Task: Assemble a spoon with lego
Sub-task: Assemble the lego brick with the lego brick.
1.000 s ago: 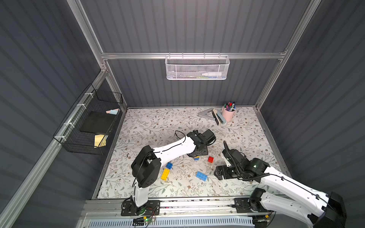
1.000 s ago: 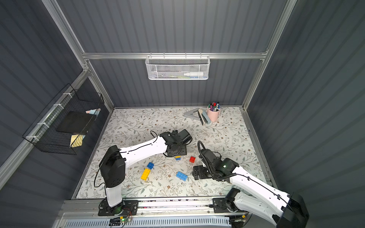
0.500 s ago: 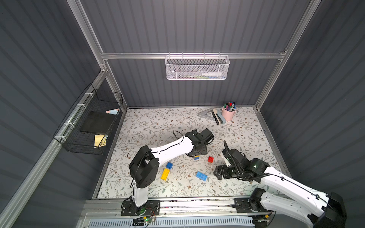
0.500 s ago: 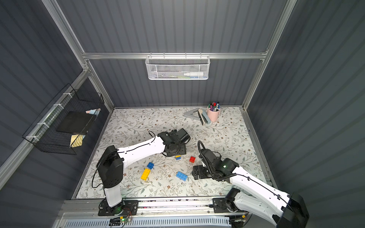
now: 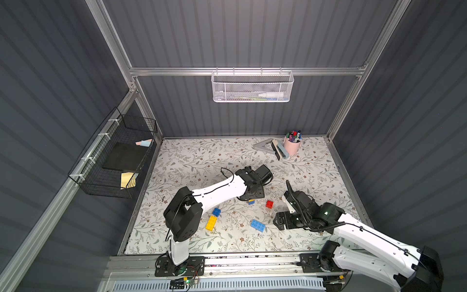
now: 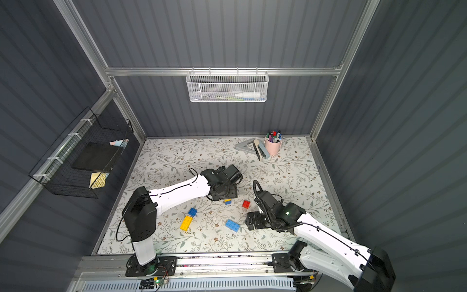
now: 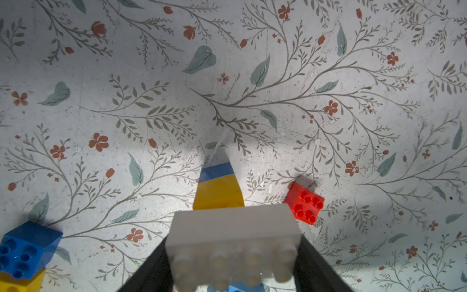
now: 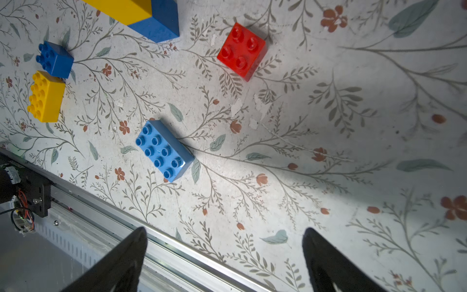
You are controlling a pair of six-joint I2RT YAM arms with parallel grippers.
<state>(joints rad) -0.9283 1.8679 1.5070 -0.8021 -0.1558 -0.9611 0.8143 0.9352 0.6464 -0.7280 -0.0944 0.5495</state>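
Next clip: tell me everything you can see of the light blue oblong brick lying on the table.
The light blue brick is an oblong of glossy plastic with eight round studs in two rows of four. It lies flat, studs up, on the flowered table cover, which is all that touches it. It lies alone, clear of the other bricks. The open right gripper hangs short of it, with nothing between its fingers.
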